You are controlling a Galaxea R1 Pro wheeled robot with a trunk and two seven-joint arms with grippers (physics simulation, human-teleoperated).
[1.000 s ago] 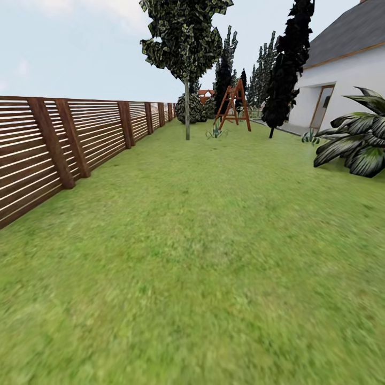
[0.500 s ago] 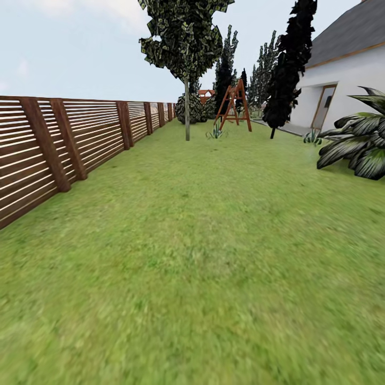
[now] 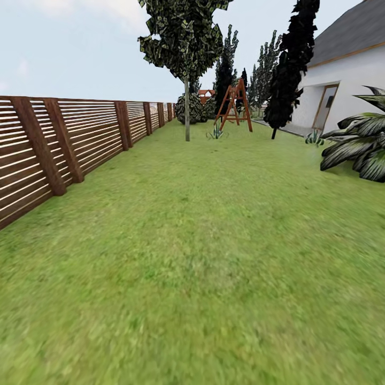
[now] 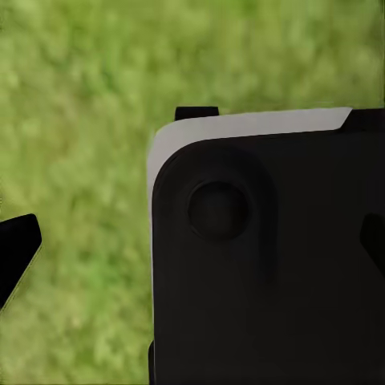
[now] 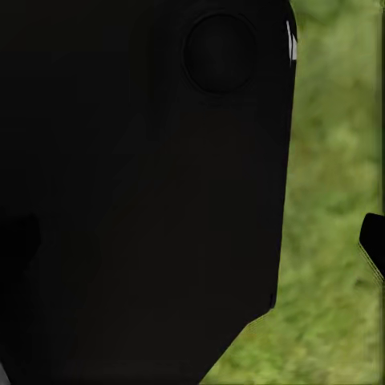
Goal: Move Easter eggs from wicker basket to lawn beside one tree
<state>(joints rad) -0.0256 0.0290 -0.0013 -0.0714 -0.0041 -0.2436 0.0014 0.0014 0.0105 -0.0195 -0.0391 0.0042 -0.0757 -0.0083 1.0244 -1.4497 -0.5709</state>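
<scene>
The Easter eggs and the wicker basket are out of view. The lawn [image 3: 203,256] stretches ahead as wide green grass. Far down it stands a tree [image 3: 186,115] with a bare grey trunk and a leafy green crown. In the left wrist view my left gripper [image 4: 192,245] hangs over grass beside a black and white part of my own body [image 4: 265,265]; its dark fingertips [image 4: 16,250] sit far apart with nothing between them. In the right wrist view my right gripper [image 5: 192,245] is likewise spread, one fingertip [image 5: 374,245] showing against the grass.
A brown slatted fence [image 3: 64,139] runs along the left. A white house [image 3: 347,80] and a large-leafed plant [image 3: 361,144] stand at the right. Dark cone-shaped trees [image 3: 291,59] and a red-brown swing frame [image 3: 233,104] stand far ahead.
The whole head view has shifted: fence posts slide left and the large-leafed plant slides right, so the camera is moving forward along the lawn.
</scene>
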